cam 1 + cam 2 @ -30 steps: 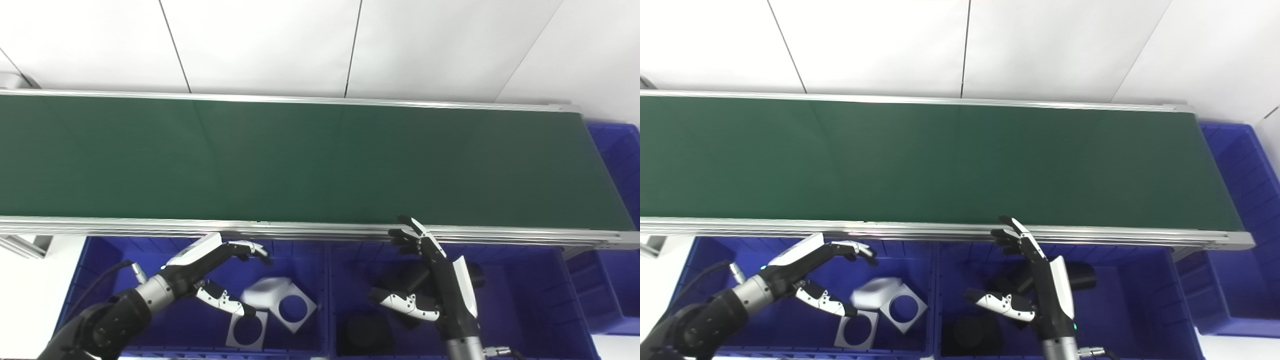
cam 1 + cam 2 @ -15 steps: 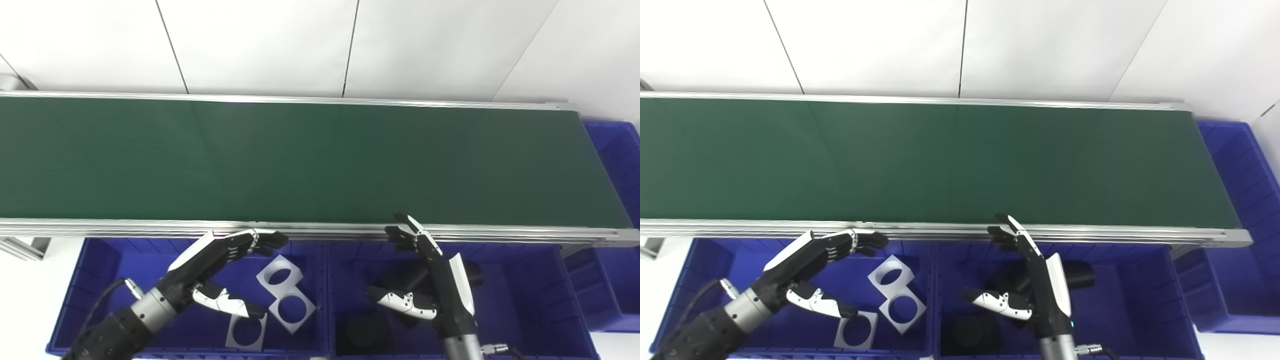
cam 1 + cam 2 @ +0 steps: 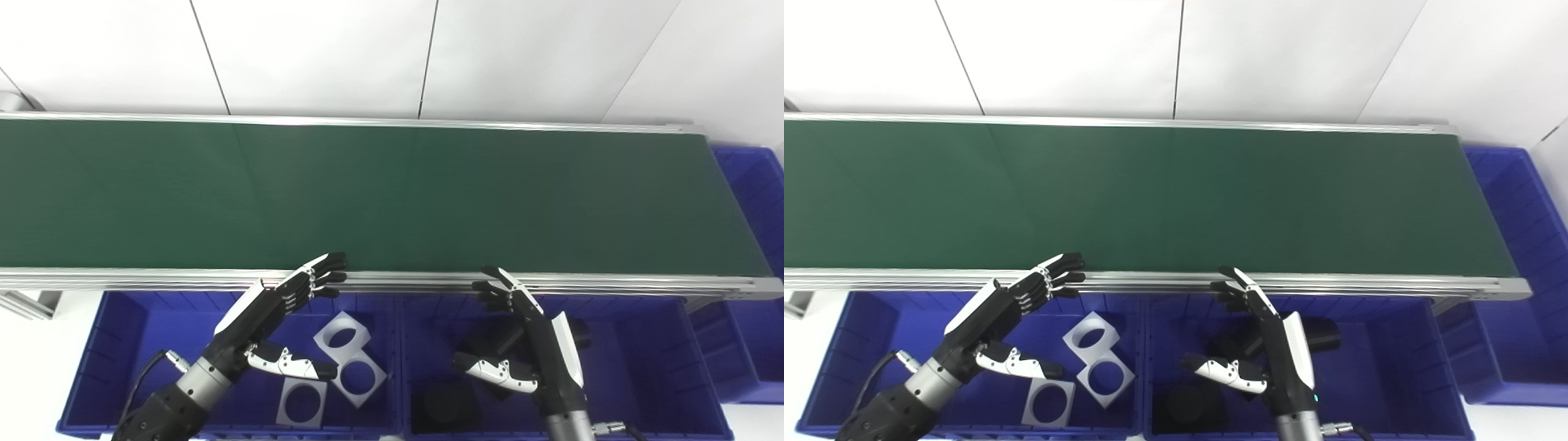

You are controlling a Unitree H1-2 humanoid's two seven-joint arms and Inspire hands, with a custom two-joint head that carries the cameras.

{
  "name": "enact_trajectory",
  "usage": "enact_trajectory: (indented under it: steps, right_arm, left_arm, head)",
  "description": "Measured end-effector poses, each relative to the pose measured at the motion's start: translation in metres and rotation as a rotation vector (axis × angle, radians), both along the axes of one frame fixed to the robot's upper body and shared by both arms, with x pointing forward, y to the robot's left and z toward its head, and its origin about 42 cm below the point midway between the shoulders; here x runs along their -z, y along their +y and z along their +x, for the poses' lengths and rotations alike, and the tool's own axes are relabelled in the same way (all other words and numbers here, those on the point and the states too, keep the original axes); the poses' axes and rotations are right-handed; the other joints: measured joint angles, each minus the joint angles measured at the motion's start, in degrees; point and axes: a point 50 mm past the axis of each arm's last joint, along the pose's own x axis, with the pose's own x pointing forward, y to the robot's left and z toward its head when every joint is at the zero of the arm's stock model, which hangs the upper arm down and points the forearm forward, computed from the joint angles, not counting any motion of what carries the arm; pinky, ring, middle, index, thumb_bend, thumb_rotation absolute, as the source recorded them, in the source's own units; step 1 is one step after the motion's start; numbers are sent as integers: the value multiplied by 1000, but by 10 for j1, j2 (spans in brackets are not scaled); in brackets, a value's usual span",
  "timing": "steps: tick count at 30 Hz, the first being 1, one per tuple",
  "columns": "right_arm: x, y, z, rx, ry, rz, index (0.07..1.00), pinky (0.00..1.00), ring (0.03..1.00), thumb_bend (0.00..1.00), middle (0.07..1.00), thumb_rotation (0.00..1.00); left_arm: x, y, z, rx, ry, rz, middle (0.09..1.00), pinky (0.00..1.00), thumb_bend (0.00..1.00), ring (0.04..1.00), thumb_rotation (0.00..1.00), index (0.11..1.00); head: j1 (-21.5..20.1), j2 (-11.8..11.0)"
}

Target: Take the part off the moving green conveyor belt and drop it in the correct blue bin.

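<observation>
Left hand (image 3: 269, 318) raised since a second ago, fingertips now reaching near rail of green conveyor belt (image 3: 392, 190); fingers spread, nothing held. White angled part (image 3: 349, 349), earlier beneath that hand, now lies released in left blue bin (image 3: 92, 361), beside white square plate (image 3: 303, 401). Right hand (image 3: 533, 349) barely shifted, fingers apart, empty, above middle blue bin (image 3: 692, 367) holding black parts (image 3: 444, 404). Three blue bins counted, third blue bin (image 3: 750, 184) at belt's right end. White panelled wall (image 3: 392, 55) behind.

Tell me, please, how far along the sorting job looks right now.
Done: white parts lie in the left blue bin and black parts in the middle blue bin. In hand: nothing; the left robot hand and right robot hand are open. Left: the green conveyor belt shows no part to pick.
</observation>
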Motion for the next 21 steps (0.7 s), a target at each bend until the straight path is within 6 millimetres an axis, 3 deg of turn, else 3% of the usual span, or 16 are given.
enact_trajectory:
  steps: [9,21]
  right_arm:
    - [1,-3,-3,-7,11,-5,846,649,704,835,749,444]
    - [2,-9,-6,-4,22,-21,857,663,728,840,775,451]
  left_arm:
    - [4,-3,-5,-9,29,10,959,825,881,918,187,949]
    - [7,-7,-13,11,108,76,993,871,907,961,235,985]
  head:
    - [-7,-3]
    - [33,-11]
